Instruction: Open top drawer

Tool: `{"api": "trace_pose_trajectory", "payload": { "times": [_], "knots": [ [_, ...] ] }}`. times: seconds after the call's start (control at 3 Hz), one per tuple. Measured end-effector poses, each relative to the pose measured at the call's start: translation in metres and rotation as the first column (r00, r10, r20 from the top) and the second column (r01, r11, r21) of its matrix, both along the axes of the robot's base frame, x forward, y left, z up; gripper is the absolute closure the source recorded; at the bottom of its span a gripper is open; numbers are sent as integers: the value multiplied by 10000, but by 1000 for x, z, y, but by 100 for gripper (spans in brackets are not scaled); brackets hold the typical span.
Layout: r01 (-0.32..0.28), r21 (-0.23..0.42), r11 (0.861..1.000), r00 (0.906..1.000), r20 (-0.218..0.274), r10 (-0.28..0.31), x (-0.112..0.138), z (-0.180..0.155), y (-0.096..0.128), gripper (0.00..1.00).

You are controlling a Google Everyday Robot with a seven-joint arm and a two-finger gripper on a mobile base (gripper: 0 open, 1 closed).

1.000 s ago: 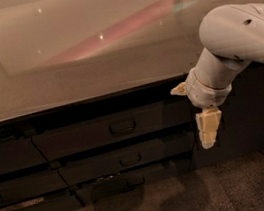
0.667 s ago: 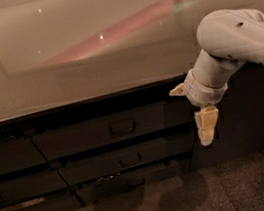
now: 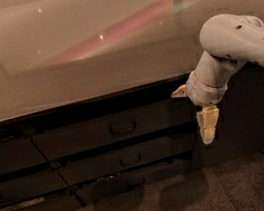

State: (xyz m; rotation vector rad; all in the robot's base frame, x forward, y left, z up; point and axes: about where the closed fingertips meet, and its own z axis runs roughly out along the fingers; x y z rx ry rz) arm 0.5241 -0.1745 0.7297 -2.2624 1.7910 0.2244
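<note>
The top drawer (image 3: 81,136) is a long dark front just under the counter edge, with a small dark bar handle (image 3: 123,127) at its centre. It looks closed, its front in line with the fronts around it. My gripper (image 3: 208,125) is cream-coloured and hangs pointing down from the white arm (image 3: 232,39). It is to the right of the drawer's right end, at about the height of the drawer's lower edge, well right of the handle and apart from it.
A pale glossy counter top (image 3: 91,74) runs over the drawers. Two shorter drawers (image 3: 126,160) with similar handles lie below the top one. A plain dark cabinet front (image 3: 256,116) is behind the gripper. The floor (image 3: 189,199) is dark carpet.
The arm's upper part has dropped slightly lower. The gripper hangs in nearly the same place. The drawer has not moved.
</note>
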Motion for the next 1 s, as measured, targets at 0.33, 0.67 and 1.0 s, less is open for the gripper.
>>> {"api": "trace_pose_trajectory", "payload": {
  "times": [0.33,0.67,1.0],
  "knots": [
    [234,-814,9964,9995,232,-216,2,-4,6,0],
    [951,-2343,9675,9942,708,-805,5,-10,12,0],
    [949,-2344,9675,9942,711,-803,5,-10,12,0]
  ]
}}
